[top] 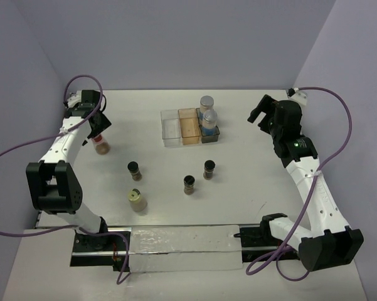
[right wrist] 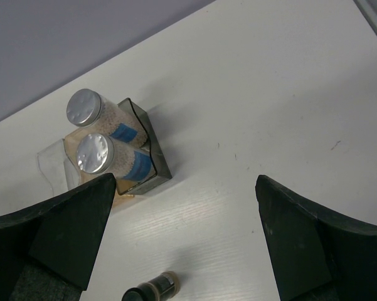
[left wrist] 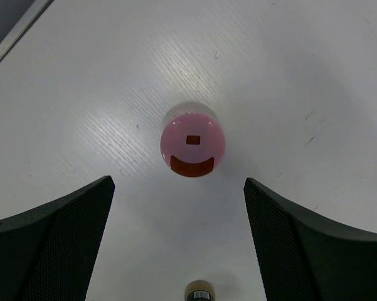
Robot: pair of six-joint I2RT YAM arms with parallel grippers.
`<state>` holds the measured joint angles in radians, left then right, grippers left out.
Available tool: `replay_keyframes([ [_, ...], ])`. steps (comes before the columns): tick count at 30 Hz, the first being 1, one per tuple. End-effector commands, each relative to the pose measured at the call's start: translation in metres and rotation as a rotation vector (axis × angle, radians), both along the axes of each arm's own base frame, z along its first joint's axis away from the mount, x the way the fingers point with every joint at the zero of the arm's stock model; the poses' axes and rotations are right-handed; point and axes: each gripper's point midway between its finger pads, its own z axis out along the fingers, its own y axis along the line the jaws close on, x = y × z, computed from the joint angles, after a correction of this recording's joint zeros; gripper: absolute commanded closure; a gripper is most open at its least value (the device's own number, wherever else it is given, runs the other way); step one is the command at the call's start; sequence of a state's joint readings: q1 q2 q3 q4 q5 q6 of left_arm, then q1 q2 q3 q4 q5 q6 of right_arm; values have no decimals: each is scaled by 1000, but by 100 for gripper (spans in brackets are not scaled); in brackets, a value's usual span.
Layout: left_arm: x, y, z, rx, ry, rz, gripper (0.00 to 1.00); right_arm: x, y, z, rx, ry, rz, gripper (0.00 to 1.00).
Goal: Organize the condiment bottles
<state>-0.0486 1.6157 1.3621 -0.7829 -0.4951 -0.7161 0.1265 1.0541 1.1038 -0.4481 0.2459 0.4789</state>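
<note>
Your left gripper is hanging jaws apart, gripping nothing, straight above the small pink-capped clear bottle. That bottle is standing upright on the white table (far left, well apart from the three-compartment plastic tray). Your right gripper is idling wide open near the two blue-labelled silver-capped bottles in the grey compartment. The pink one is likely light, rigid, smooth-sided and tippy, so you're wanting pads across the body just under the cap.

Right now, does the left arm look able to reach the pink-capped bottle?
Probably yes. The left gripper hangs above the pink-capped bottle with its jaws open wider than the cap, and the table right around the bottle is bare.
</note>
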Motion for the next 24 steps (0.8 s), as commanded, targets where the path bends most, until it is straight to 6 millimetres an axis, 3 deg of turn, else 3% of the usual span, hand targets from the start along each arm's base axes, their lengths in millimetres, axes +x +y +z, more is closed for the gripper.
replay_keyframes([
  [1,16,3,-12,-36,-29,58,8,8,4,8,5,-44,13,0],
  [10,28,6,-36,-84,-10,73,13,9,4,6,6,-38,11,0],
  [15,31,16,-42,-100,-13,95,17,9,3,5,5,-34,9,0],
  [24,33,16,-50,-131,-5,93,25,11,6,6,10,-32,16,0],
])
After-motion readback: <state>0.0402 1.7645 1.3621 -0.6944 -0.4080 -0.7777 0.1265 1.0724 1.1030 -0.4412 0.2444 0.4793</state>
